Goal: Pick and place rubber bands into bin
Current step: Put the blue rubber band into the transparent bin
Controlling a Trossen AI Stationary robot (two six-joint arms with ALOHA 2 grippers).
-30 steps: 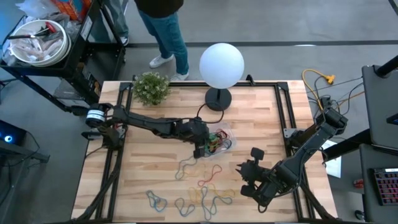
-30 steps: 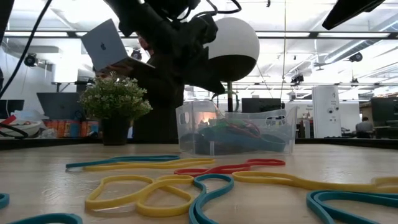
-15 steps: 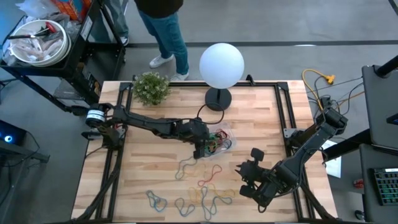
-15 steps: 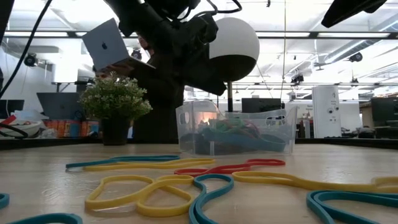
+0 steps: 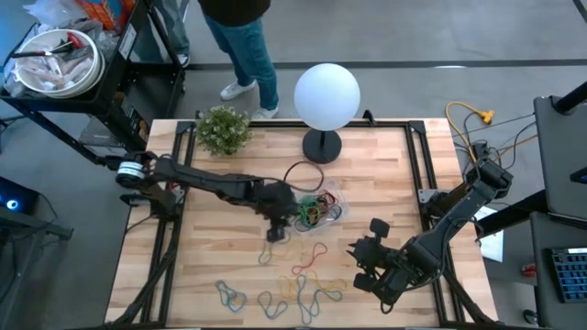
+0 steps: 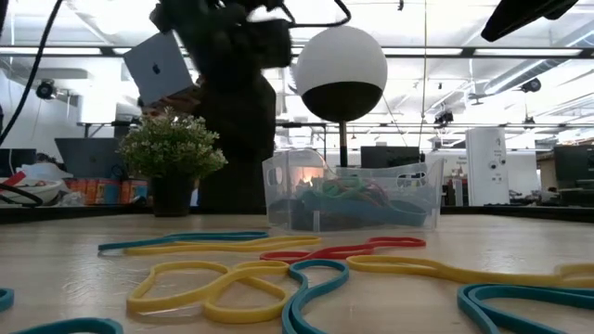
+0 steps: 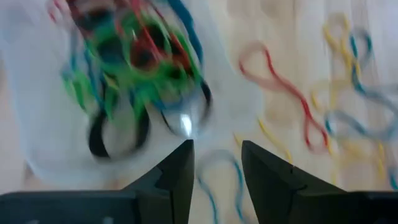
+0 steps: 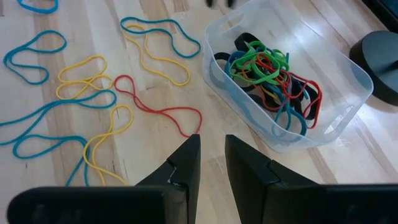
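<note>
The bin (image 5: 332, 216), a small clear tray, stands mid-table with a tangle of green, red, blue and black rubber bands (image 8: 267, 78) lying in it. More rubber bands (image 5: 303, 275), yellow, blue and red, lie flat on the wood nearer the front edge, among them a red one (image 8: 155, 112). My left gripper (image 5: 275, 233) hovers just off the bin's left near corner, open, with nothing between its fingers (image 7: 217, 158). My right gripper (image 5: 355, 261) waits at the near right, open by a narrow gap (image 8: 212, 152) and holding nothing, facing the loose bands and the bin (image 8: 339, 118).
A white globe lamp (image 5: 326, 94) on a black base (image 5: 321, 145) stands behind the bin, and a potted plant (image 5: 223, 128) stands at the far left. A thin black cable (image 5: 303, 172) loops beside the bin. A person's legs (image 5: 243, 46) show beyond the far edge.
My left gripper has drawn back from over the bin's left end toward the table's left and near edges. In the low view the arm has swung left, clear of the lamp globe. My right arm has kept still.
</note>
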